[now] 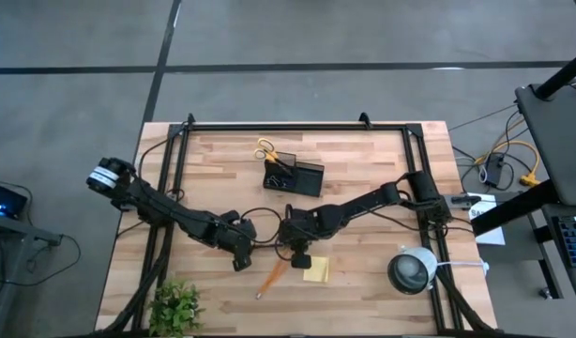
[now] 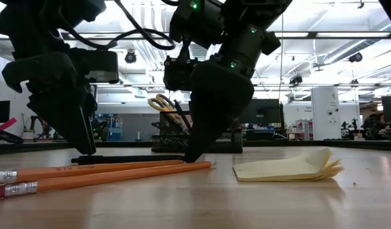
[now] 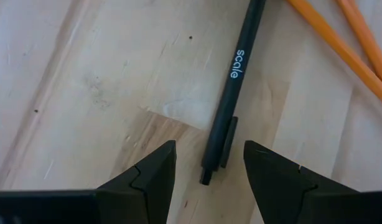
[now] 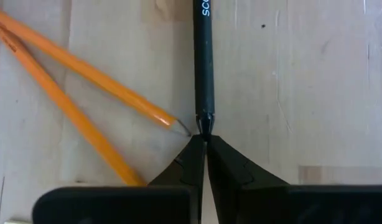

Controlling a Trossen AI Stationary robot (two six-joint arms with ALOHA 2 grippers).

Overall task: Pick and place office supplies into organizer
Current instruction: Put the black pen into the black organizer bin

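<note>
A black pen (image 3: 231, 93) lies flat on the wooden table between my two grippers; it also shows in the right wrist view (image 4: 203, 62) and the low view (image 2: 132, 158). My left gripper (image 3: 209, 168) is open, with a finger on either side of the pen's clip end (image 3: 217, 155) and a gap on each side. My right gripper (image 4: 205, 146) is shut at the pen's other end. Two orange pencils (image 2: 100, 173) and a yellow sticky-note pad (image 2: 288, 168) lie nearer the table's near edge. The black organizer (image 1: 295, 175), with yellow-handled scissors (image 1: 265, 149) in it, stands farther back. My right gripper meets the pen's pointed tip (image 4: 205, 129) with its shut fingertips (image 4: 194, 152). I cannot tell whether the tip is pinched between them. The fingers slant down from the table's right, in line with the pen. The pen lies flat on the table.
A small green plant (image 1: 175, 305) stands at the near left corner and a round white-grey device (image 1: 412, 270) at the near right. Black frame rails (image 1: 297, 127) run along the table's far and side edges. Bare wood lies between the organizer and the grippers.
</note>
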